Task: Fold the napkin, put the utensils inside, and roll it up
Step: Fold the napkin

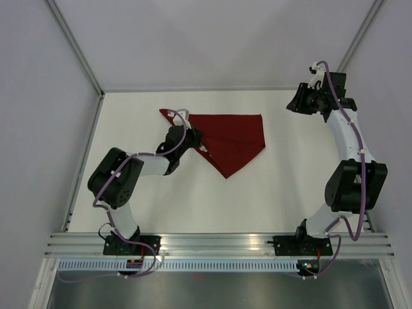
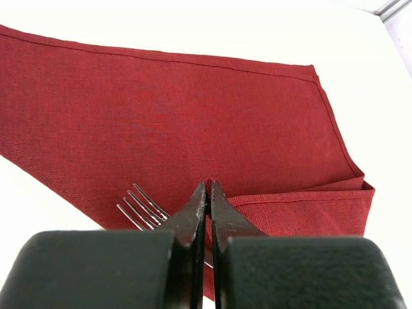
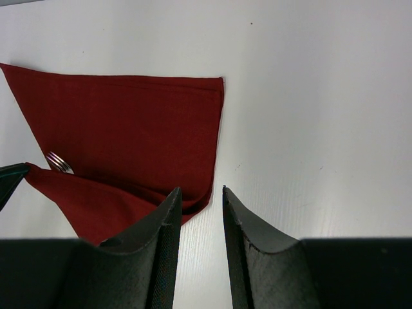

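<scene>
The dark red napkin lies folded into an uneven four-sided shape at the middle back of the white table. My left gripper is at its left edge, and the left wrist view shows that gripper shut on a folded flap of the napkin. Fork tines poke out from under that flap, and the same fork shows in the right wrist view; the rest of the utensils are hidden. My right gripper hovers at the far right, clear of the cloth. Its jaws are open with nothing between them.
A metal frame rail runs along the table's left edge and another rail along the front by the arm bases. White walls close in the back and sides. Bare table lies right of the napkin.
</scene>
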Available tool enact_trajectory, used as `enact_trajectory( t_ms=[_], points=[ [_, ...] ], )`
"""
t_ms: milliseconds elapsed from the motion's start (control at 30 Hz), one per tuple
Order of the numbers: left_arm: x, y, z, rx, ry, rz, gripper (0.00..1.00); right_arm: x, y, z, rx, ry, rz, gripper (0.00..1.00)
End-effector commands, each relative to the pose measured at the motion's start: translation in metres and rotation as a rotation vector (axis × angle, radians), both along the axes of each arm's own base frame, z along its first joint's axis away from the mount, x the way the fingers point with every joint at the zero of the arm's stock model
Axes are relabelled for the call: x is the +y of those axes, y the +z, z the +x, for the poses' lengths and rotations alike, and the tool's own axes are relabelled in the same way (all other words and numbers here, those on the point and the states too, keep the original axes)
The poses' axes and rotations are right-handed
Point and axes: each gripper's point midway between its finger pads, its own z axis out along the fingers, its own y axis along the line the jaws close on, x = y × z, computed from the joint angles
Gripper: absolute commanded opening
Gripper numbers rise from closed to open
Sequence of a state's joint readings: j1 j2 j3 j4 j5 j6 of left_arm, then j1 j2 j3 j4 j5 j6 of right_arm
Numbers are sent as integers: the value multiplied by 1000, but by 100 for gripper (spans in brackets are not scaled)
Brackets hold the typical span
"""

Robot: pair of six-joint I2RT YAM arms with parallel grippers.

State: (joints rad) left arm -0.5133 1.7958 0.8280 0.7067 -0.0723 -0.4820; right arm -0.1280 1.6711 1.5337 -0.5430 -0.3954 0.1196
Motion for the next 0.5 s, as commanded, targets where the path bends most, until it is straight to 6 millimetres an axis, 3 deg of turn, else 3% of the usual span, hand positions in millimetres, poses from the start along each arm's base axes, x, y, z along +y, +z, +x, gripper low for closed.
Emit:
enact_trajectory(
  t_ms=[0,467],
  points=[
    [-2,8,9,-2,10,-54,2,2,6,4,-10,-2,7,37],
    [14,-2,11,17,57,-41,2,4,0,3,2,6,3,37]
  ],
)
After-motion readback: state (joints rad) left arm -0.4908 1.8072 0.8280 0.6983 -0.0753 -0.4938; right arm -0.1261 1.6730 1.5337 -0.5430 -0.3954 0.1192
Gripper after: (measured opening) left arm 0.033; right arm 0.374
